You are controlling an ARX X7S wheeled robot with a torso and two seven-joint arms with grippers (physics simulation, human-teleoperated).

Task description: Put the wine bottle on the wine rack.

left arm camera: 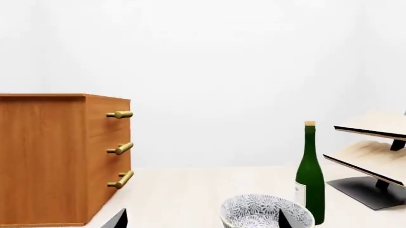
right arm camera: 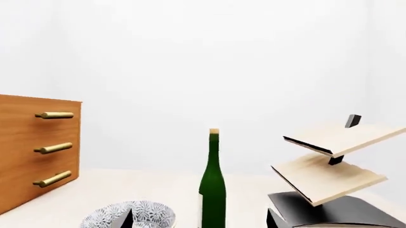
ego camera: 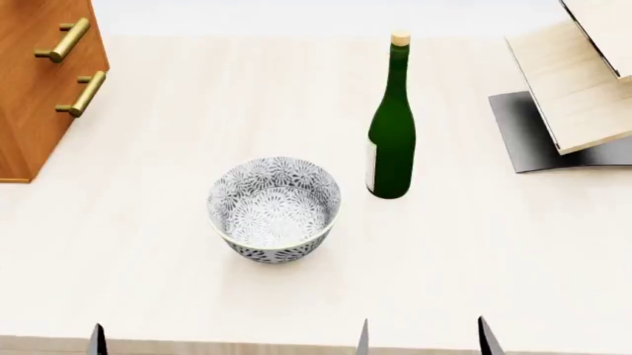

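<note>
The wine rack (ego camera: 578, 103) stands to the right of the upright wine bottle (ego camera: 392, 126), which sits on the pale tabletop (ego camera: 148, 281) beside a patterned bowl (ego camera: 274, 209). Both the right gripper (ego camera: 425, 342) and left gripper (left arm camera: 197, 219) hang open and empty near the table edge; a careless reach could topple the tall bottle or knock the bowl.

— Where does the wine bottle (ego camera: 391, 133) stand?

— Upright on the bench (ego camera: 148, 148), ahead of the right tool (ego camera: 422, 339) and apart from it: dark green glass, long neck, tan cork, pale label low on the body.

— And the wine rack (ego camera: 573, 81)?

— Further ahead, to the tool's right, beyond the bottle and clear of it. Two slanted light wood boards on a grey base, both bare.
</note>
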